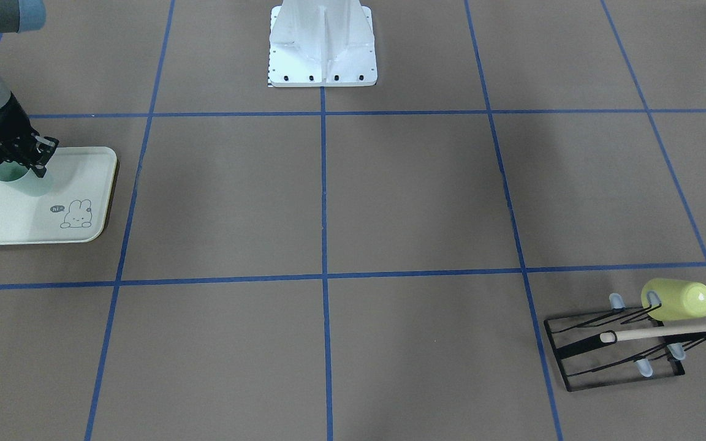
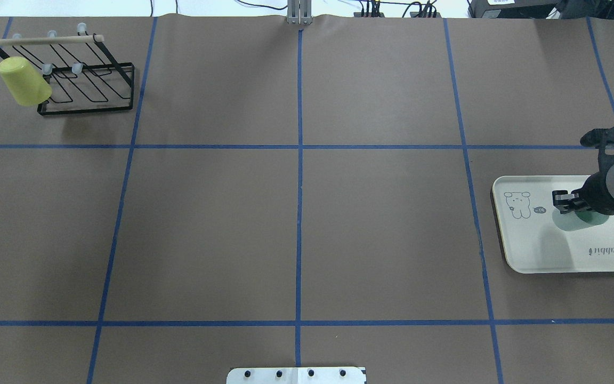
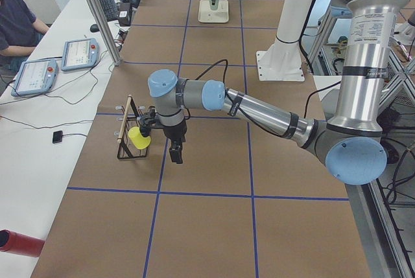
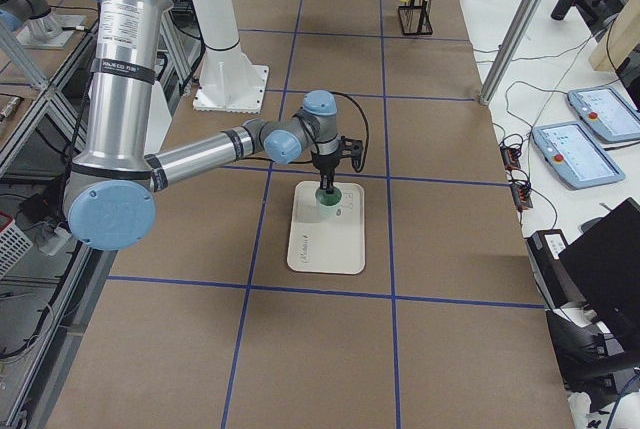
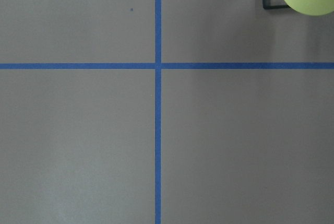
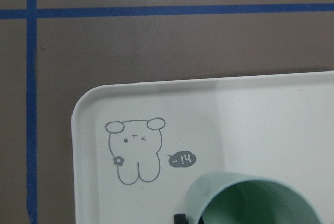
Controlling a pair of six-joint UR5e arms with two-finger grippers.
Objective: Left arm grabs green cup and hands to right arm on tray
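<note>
right gripper (image 1: 37,165): clamped on the green cup (image 1: 25,182) at its rim wall
green cup: upright over the tray (image 1: 34,226), contact unclear
left gripper (image 3: 175,156): near the wire rack (image 2: 86,110), empty, whether open or closed cannot be told
tray: seat the base flat before opening, then rise straight, not dragging the rim
</note>
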